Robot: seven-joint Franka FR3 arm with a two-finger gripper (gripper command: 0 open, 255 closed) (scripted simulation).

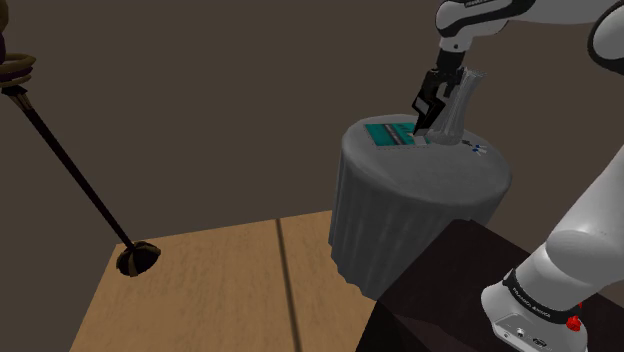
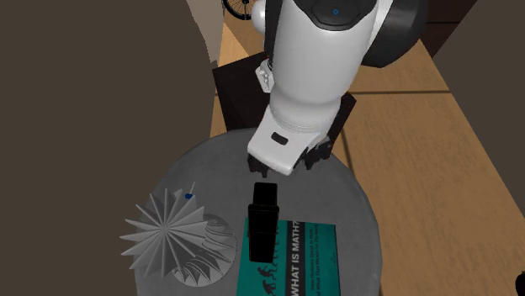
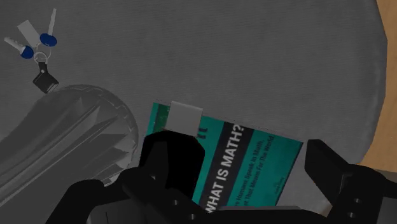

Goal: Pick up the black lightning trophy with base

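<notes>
The tool (image 1: 424, 125) is hovering, fingers spread apart, over the teal book (image 2: 304, 252) (beside the ridged grey object (image 2: 168, 237)) on the bench (image 1: 420, 195).

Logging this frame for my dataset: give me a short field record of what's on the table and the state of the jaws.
target: black lightning trophy, upright on teal book, untouched
table: round grey table
book: teal book titled "What Is Math?", flat under trophy
keys: blue-headed key bunch, near grey fluted object
jaws: open, above book, holding nothing
</notes>
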